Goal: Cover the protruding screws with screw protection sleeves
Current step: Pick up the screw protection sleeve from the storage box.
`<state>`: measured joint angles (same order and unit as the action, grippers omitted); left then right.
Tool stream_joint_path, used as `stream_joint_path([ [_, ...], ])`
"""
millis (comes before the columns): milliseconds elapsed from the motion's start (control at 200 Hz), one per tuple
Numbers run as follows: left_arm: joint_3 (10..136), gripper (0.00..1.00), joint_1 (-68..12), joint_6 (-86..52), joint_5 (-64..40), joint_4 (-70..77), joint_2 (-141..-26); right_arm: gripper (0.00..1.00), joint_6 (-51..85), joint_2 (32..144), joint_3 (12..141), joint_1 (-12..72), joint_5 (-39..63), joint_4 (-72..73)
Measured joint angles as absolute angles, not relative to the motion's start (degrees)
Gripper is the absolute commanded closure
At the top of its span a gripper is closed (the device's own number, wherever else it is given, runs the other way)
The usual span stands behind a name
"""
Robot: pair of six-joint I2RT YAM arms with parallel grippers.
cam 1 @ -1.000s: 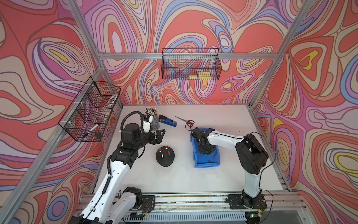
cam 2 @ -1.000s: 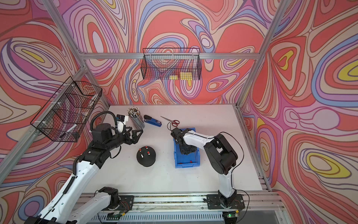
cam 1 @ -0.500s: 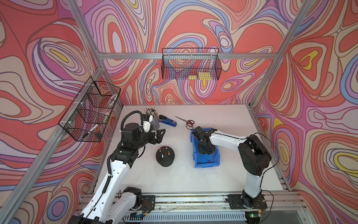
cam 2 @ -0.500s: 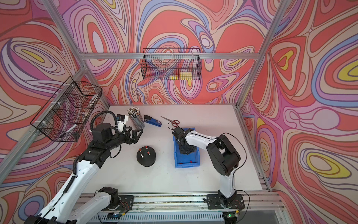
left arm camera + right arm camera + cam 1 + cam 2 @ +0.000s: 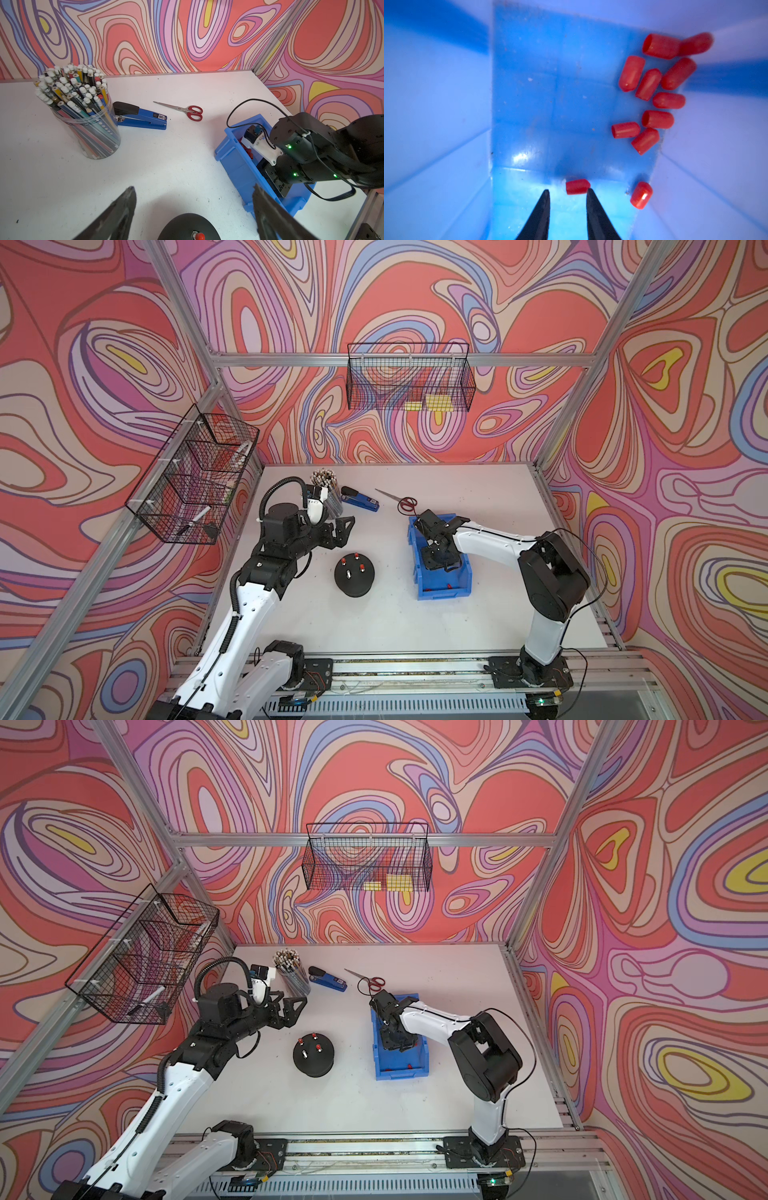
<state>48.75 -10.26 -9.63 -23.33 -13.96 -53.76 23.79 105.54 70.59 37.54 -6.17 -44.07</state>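
The black puck [image 5: 354,585] [image 5: 313,1065] carries the protruding screws. Three wear red caps [image 5: 361,568] and one stands bare and silvery [image 5: 348,573] [image 5: 304,1053]. My left gripper [image 5: 345,530] [image 5: 193,188] hovers open just behind the puck with nothing between its fingers; one capped screw [image 5: 199,235] shows under it. My right gripper [image 5: 567,190] is down inside the blue bin [image 5: 440,595] [image 5: 399,1074], open and empty. One screw protection sleeve [image 5: 577,186] lies just past its tips, touching one fingertip [image 5: 589,194]. Several more sleeves [image 5: 654,83] lie along one bin wall.
A clear cup of pencils [image 5: 328,489] [image 5: 83,116], a blue stapler [image 5: 359,499] and red-handled scissors [image 5: 401,502] lie behind the puck and bin. Wire baskets hang on the left wall [image 5: 195,485] and back wall [image 5: 409,377].
The right arm has shifted slightly inside the blue bin. The left arm has stayed where it was.
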Motion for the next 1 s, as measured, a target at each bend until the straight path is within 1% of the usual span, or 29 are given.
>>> stream_joint_path([
  [85,48.75,0.12,-10.26,-9.63,-23.33,-13.98,-53.76,0.74,24.45,105.10,70.59,37.54,-6.63,-43.99],
  [205,48.75,0.13,-10.26,-9.63,-23.33,-13.96,-53.76,0.82,25.65,104.79,70.48,37.54,-8.29,-43.66],
  [361,48.75,0.12,-10.26,-9.63,-23.33,-13.98,-53.76,0.86,27.14,104.75,70.46,37.54,-9.87,-43.64],
  [511,48.75,0.13,-10.26,-9.63,-23.33,-13.96,-53.76,0.85,28.29,104.77,70.46,37.54,-10.72,-43.44],
  [656,48.75,0.12,-10.26,-9.63,-23.33,-13.96,-53.76,0.78,29.21,104.77,70.46,37.54,-10.79,-43.07],
  [711,48.75,0.12,-10.26,-9.63,-23.33,-13.98,-53.76,0.77,29.58,104.77,70.30,37.54,-10.76,-42.92],
  [1001,48.75,0.12,-10.26,-9.63,-23.33,-13.98,-53.78,0.80,30.63,104.90,68.62,37.41,-10.70,-42.78],
])
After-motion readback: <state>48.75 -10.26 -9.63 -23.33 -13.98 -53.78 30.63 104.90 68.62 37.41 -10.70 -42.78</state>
